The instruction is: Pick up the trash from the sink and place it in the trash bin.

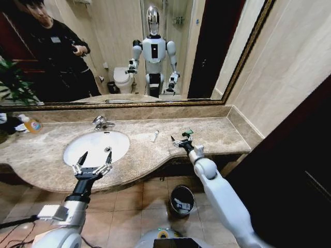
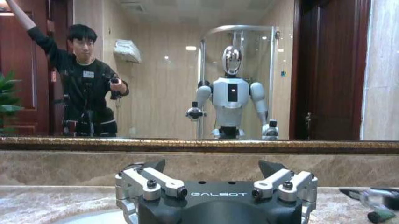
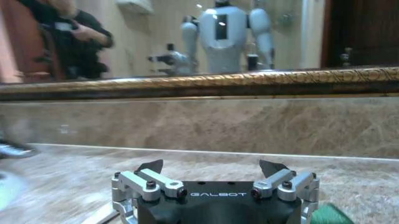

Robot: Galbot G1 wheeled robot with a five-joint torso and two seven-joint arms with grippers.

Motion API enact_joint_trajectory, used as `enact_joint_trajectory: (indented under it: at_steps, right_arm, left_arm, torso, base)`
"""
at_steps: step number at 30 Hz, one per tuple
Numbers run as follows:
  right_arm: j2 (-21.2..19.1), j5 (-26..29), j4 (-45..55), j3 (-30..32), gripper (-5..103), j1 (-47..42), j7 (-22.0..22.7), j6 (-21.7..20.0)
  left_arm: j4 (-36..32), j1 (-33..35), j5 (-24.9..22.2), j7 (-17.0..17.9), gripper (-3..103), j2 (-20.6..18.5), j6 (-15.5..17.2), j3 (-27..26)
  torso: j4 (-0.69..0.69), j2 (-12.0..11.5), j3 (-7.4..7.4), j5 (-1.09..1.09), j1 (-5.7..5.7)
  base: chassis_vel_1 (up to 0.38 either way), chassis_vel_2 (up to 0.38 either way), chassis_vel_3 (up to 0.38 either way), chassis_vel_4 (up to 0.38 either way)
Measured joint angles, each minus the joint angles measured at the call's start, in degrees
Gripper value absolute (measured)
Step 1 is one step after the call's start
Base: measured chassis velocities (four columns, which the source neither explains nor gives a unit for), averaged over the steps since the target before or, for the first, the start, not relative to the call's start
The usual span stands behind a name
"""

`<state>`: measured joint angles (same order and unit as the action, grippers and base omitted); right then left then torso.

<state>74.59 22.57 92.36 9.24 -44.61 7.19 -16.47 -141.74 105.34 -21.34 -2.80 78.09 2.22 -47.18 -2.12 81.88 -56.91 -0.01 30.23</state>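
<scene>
The white oval sink (image 1: 89,150) with its chrome tap (image 1: 102,123) is set in the marble counter. My left gripper (image 1: 96,155) (image 2: 212,164) hangs open over the basin's front rim, nothing between its fingers. My right gripper (image 1: 180,137) (image 3: 211,164) is open low over the counter to the right of the sink. A small green packet (image 1: 187,133) (image 3: 330,216) sits right beside one of its fingers. A small white tube (image 1: 155,136) lies on the counter between sink and right gripper. The black round trash bin (image 1: 182,200) stands on the floor below the counter's edge.
A clear bottle with an orange label (image 1: 32,125) stands at the counter's far left, near a plant (image 1: 13,82). A gold-framed mirror (image 1: 155,51) backs the counter; a wall closes its right end. The floor around the bin is tiled.
</scene>
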Motion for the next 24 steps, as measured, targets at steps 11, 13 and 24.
enact_joint_trajectory:
  at_steps: [11,13,24]
  right_arm:
    - [4.0,4.4,-9.2,-2.2,100,8.6,15.3,-4.9]
    - [4.6,6.9,-9.4,-2.2,100,9.0,17.9,-5.4]
    - [5.4,11.8,-9.8,-1.6,100,8.7,28.5,-4.9]
  left_arm:
    - [0.0,0.0,0.0,0.0,100,0.0,0.0,0.0]
    - [0.0,0.0,0.0,0.0,100,0.0,0.0,0.0]
    - [0.0,0.0,0.0,0.0,100,0.0,0.0,0.0]
  torso:
    - [0.01,0.0,0.00,0.00,0.00]
    - [0.01,0.0,0.00,0.00,0.00]
    - [0.01,0.0,0.01,0.01,0.00]
  base:
    - [0.000,0.000,0.000,0.000]
    - [0.000,0.000,0.000,0.000]
    - [0.000,0.000,0.000,0.000]
